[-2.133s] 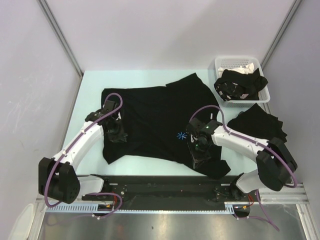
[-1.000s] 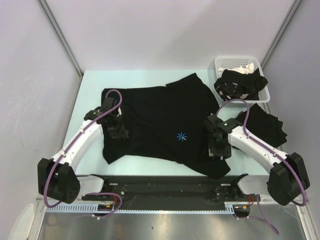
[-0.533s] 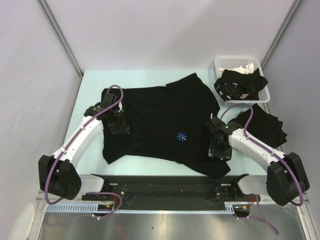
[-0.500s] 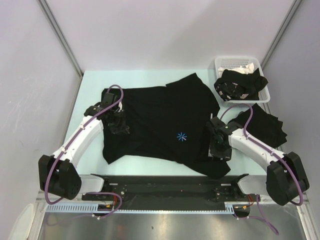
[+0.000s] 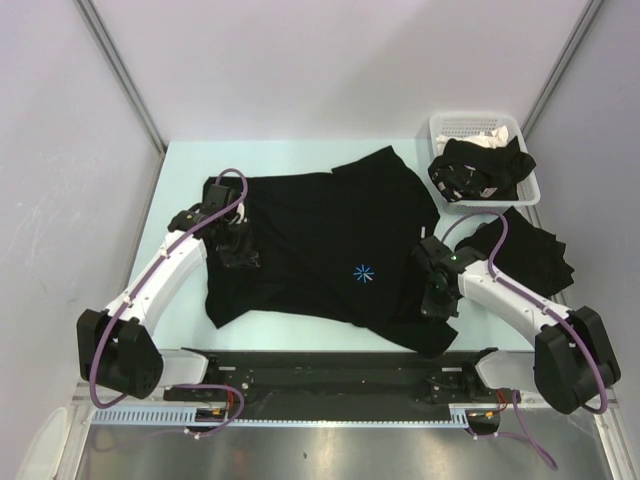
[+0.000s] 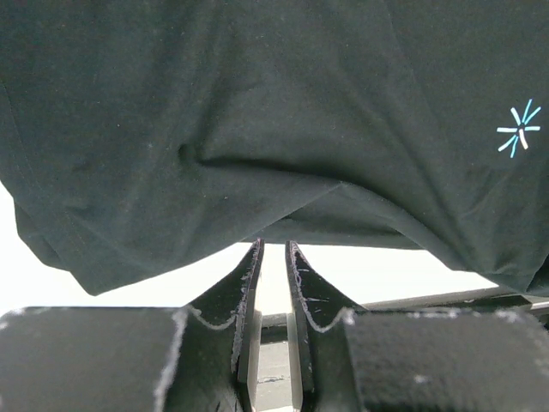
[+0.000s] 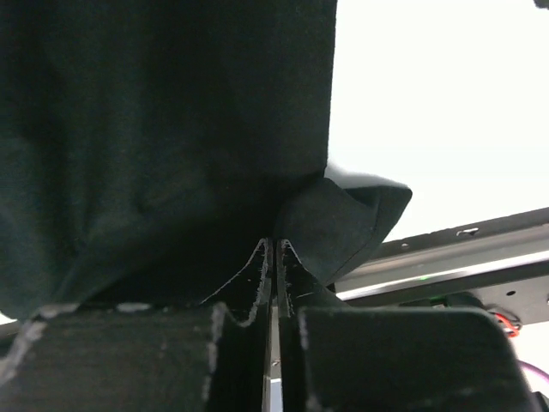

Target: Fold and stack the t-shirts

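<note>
Pale mint table (image 5: 190, 165) carries 3 things. Big black tee (image 5: 320, 225) w/ blue starburst mark (image 5: 363, 273) lies spread over the middle, from near edge to far half. Smaller black tee (image 5: 535, 250) lies at right side, near the big one. White slotted basket (image 5: 465, 128) sits in far-right corner.

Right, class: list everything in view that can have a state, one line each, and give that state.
starburst t-shirt: spread out, unfolded, pinched at the right side only.
left end effector: closed and empty, hovering above the starburst t-shirt.
right end effector: shut on the starburst t-shirt's edge.
black shirt: lying loosely folded, untouched.
white basket: holding a heap of dark clothes.
</note>
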You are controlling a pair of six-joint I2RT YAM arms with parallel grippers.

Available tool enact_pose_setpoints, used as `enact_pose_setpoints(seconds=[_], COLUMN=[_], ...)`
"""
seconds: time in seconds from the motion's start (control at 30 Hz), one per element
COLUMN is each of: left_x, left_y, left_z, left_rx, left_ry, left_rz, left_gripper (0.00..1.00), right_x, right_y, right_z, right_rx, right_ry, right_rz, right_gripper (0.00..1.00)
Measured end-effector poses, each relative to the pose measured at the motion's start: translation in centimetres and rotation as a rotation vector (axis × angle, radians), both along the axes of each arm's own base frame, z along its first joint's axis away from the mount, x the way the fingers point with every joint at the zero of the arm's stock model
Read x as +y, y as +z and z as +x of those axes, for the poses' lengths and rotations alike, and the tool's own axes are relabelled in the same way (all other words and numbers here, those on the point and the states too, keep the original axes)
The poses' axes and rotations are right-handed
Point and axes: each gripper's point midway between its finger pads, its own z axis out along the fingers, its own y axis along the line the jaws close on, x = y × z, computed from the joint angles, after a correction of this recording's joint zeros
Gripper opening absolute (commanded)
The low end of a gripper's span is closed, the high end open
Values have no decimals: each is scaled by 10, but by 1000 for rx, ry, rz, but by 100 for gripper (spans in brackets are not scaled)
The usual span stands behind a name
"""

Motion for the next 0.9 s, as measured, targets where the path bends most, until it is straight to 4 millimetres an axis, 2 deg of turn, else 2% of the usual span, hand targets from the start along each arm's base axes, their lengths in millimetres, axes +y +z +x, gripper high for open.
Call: enact_pose_setpoints(seconds=[0.2,0.33,0.53,0.67,0.9], left_x=[0,0,-1,-1,-1], left_y=[0,0,0,0,0], left_z=[0,0,0,-1,-2], left_rx=[0,1,2,2,6], left_ry=[-1,-1,-3,-2,-3], left_rz=[-2,-2,-5,-6,-7], left_gripper=[19,19,19,19,20], right_x=[3,7,18,18,6], right_y=[6,15,50,74,74], right_z=[2,10,45,68,77], right_rx=[-25,-51,-180,-265,-264], right_ry=[0,15,53,67,80], right_rz=[25,41,64,50,-15], right_gripper=[0,0,0,0,0])
